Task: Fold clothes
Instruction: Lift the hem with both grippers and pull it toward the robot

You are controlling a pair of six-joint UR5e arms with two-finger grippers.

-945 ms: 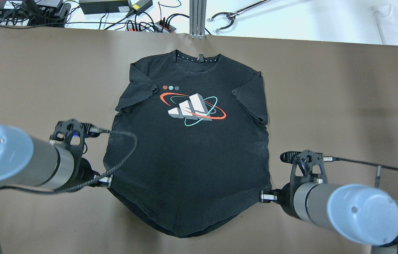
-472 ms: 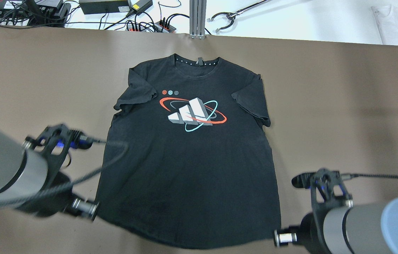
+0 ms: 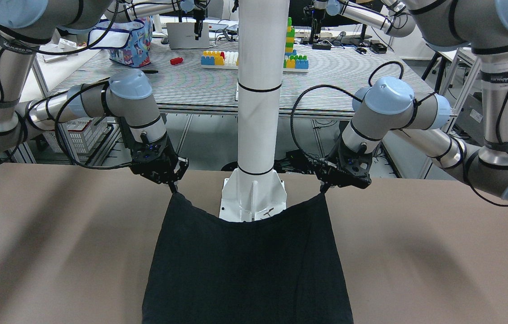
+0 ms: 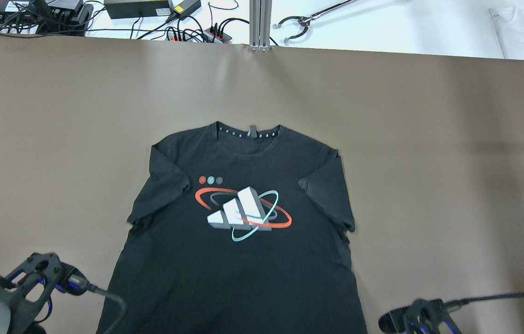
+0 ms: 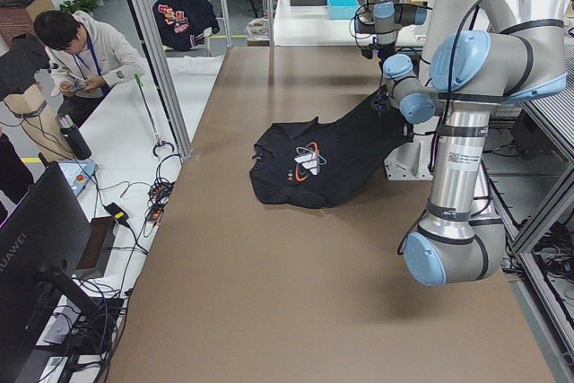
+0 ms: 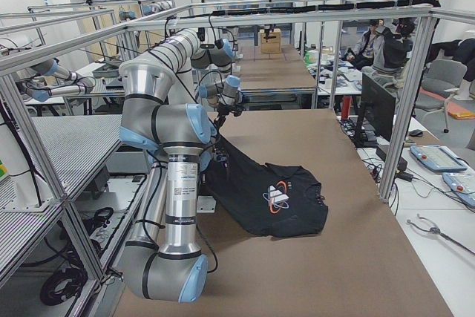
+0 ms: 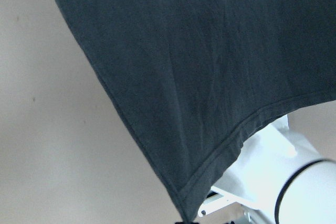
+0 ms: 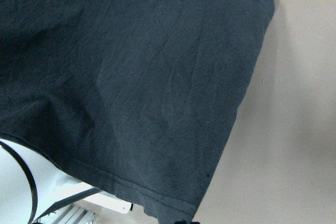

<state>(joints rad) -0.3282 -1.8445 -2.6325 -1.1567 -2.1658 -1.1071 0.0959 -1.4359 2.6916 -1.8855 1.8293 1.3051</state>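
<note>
The clothes are one black T-shirt (image 4: 243, 273) with a white, red and teal print, lying chest up on the brown table (image 4: 429, 162), collar at the far side. Its bottom hem (image 3: 245, 216) is lifted at the robot's edge and sags between two raised corners. My left gripper (image 3: 323, 188) is shut on one hem corner, my right gripper (image 3: 173, 186) on the other. The left wrist view shows the hemmed corner (image 7: 184, 211) pinched at the frame's bottom edge; the right wrist view shows the other corner (image 8: 178, 216) the same way. Overhead, only the wrist mounts (image 4: 34, 280) show.
A white pole with a base plate (image 3: 254, 200) stands at the robot's edge, right behind the sagging hem. Cables and power strips (image 4: 187, 32), a grabber tool (image 4: 299, 23) and a white cloth (image 4: 521, 32) lie beyond the far edge. A person (image 5: 81, 51) sits off the table's far side.
Both arms have drawn back toward the robot's edge, dragging the T-shirt with them. The collar has slid well nearer, and the grippers have left the overhead view.
</note>
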